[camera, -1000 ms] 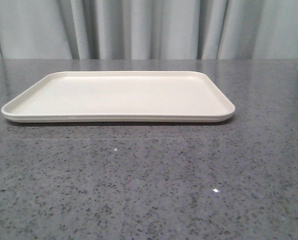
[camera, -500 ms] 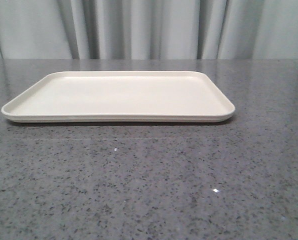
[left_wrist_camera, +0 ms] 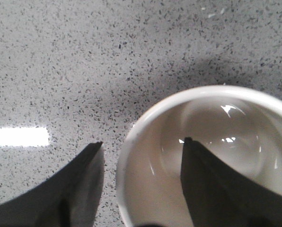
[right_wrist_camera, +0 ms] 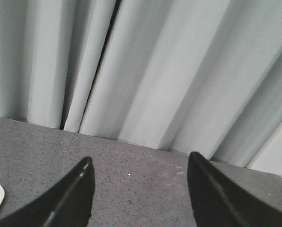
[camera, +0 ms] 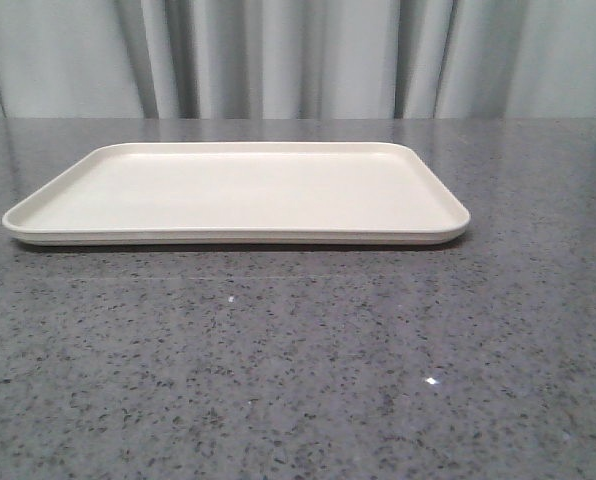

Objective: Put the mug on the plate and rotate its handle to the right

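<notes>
As it is being seen from directly above in the left wrist view, the mug [left_wrist_camera: 212, 156] is being shown as a white round rim with a glossy, bare interior; nothing is being held inside it, and its handle and printed face are not being shown. It is being stood upright on the speckled grey table [left_wrist_camera: 84, 61], outside the front view. The left gripper [left_wrist_camera: 140, 146] is being held spread wide across the mug's rim: one dark finger [left_wrist_camera: 84, 184] is being kept outside the wall, over the table, while the other is being lowered inside the mug's mouth. Whether either finger is touching the wall cannot be told.

In the front view, the plate [camera: 38, 225] is being shown lying flat on the table, with nothing resting in it. One rounded corner of the plate is also being caught in the right wrist view.

The right gripper [right_wrist_camera: 140, 165] is being held spread open, with nothing between its fingers, and is being pointed towards the pleated grey curtain [right_wrist_camera: 145, 71] behind the table.
</notes>
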Motion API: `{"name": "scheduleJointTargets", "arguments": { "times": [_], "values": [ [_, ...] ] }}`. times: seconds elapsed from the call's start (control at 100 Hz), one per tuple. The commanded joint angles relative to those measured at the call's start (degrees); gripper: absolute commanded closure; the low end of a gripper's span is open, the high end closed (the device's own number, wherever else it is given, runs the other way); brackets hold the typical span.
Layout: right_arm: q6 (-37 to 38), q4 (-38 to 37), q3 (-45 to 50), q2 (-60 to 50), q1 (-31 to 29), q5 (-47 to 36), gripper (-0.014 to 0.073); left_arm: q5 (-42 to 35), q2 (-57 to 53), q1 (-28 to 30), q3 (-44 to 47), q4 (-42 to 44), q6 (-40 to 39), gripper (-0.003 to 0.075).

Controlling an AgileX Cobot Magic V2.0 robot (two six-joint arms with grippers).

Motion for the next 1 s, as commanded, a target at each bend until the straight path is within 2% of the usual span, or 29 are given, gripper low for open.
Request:
{"name": "scheduleJointTargets", "arguments": {
  "times": [0.0,0.07,0.14,0.19,0.28,0.66,0.99],
  "values": [
    [-0.18,-0.42,-1.66,-0.11,-0.06,-3.89,0.0147,-1.93,-0.85,0.14,-0.26,0.42,-0.51,0.0353],
    [-0.18,-0.42,-1.66,-0.11,-0.06,-3.84,0.0147,-2.31,-0.85,0.14,0.96,0.42,-0.51,0.0357],
    [-0.18,-0.42,-1.66,-0.11,-0.06,-3.83,0.0148,-3.19,-0.85,0.14,1.75,0.42,-0.51,0.0416],
    [-0.18,-0.42,-1.66,-0.11,-0.06,-3.83,0.0148,-3.44,-0.85,0.14,1.80,0.53,-0.51,0.0510],
    [-0.18,-0.42,-1.66,-0.11,-0.06,-3.73,0.0148,-4.98,-0.85,0.14,1.80,1.17,-0.51,0.0739],
    [-0.18,-0.42,-1.66,-0.11,-0.06,-3.50,0.0148,-5.54,-1.07,0.14,0.89,1.30,-0.34,0.0729],
    [-0.18,-0.42,-1.66,-0.24,-0.06,-3.57,0.0148,-1.43,-2.51,0.14,-11.24,-3.27,3.01,0.0729]
  ]
}}
